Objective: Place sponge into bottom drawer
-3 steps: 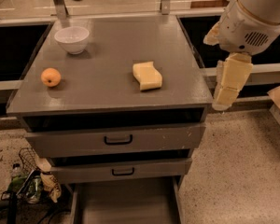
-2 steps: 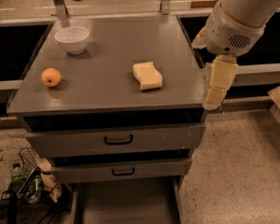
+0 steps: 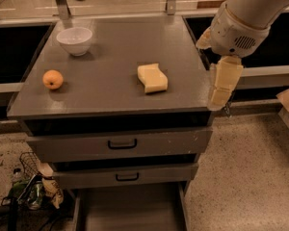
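The pale yellow sponge (image 3: 152, 78) lies on the grey cabinet top (image 3: 115, 52), right of its middle. The bottom drawer (image 3: 130, 208) is pulled out at the lower edge of the view, its grey floor bare. My gripper (image 3: 220, 91) hangs down from the white arm at the cabinet's right front corner, to the right of the sponge and apart from it. It holds nothing that I can see.
An orange fruit (image 3: 53, 79) sits at the left of the top and a white bowl (image 3: 74, 40) at the back left. Two upper drawers with black handles (image 3: 122, 144) are closed. Cables and a bottle (image 3: 24, 189) lie on the floor at lower left.
The arm and gripper have moved left, toward the cabinet's right front corner. The sponge, fruit and bowl have not moved.
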{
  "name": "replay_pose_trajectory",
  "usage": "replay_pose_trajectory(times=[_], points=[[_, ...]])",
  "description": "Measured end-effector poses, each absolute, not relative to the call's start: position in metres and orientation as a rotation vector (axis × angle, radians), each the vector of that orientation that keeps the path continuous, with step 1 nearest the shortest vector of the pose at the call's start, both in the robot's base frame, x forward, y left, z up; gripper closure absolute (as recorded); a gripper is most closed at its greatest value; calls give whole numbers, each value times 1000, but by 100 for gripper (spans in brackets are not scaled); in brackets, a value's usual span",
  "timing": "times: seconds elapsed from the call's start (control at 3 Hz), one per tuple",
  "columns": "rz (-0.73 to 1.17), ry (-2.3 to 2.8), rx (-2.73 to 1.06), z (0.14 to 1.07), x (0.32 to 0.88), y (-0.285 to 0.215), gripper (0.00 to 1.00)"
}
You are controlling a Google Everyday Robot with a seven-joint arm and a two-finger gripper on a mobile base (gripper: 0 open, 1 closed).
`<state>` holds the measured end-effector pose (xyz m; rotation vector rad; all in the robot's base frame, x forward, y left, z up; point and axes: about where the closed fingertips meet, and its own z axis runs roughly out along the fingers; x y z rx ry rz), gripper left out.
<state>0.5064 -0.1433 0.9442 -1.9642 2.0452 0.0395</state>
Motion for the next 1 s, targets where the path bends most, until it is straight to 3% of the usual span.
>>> replay_pose_trajectory(times=[1.0], points=[[114,1818,-2109,942,576,-93,0]])
